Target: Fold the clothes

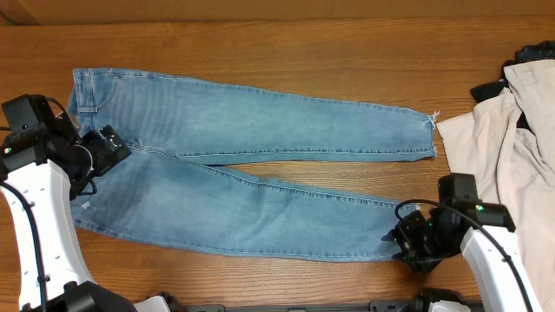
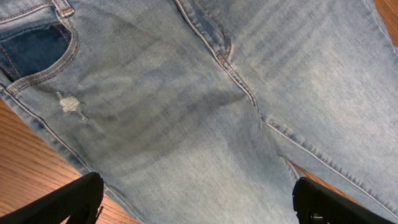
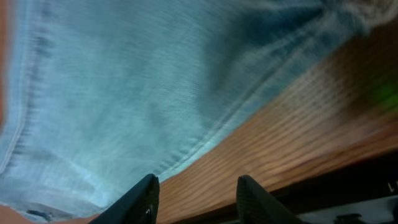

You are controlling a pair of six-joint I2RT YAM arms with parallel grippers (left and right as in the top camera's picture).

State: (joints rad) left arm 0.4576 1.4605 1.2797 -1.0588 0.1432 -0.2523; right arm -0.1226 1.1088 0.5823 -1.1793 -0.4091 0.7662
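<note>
You have: one jeans point(image 1: 260, 165), flat on table point(image 1: 260, 52), legs pointing right. Left gripper point(image 2: 199, 208) wide open above hip; right gripper point(image 3: 196, 199) parted, empty, at near hem.

No text, brand, number or sign can be read in any view. The jeans point(image 1: 260, 113) show only stitching and fading, with no legible tag or print.

We see even, soft light from above — overhead, left wrist views sharp; right wrist view blurred, jeans point(image 3: 124, 93) smeared.
</note>
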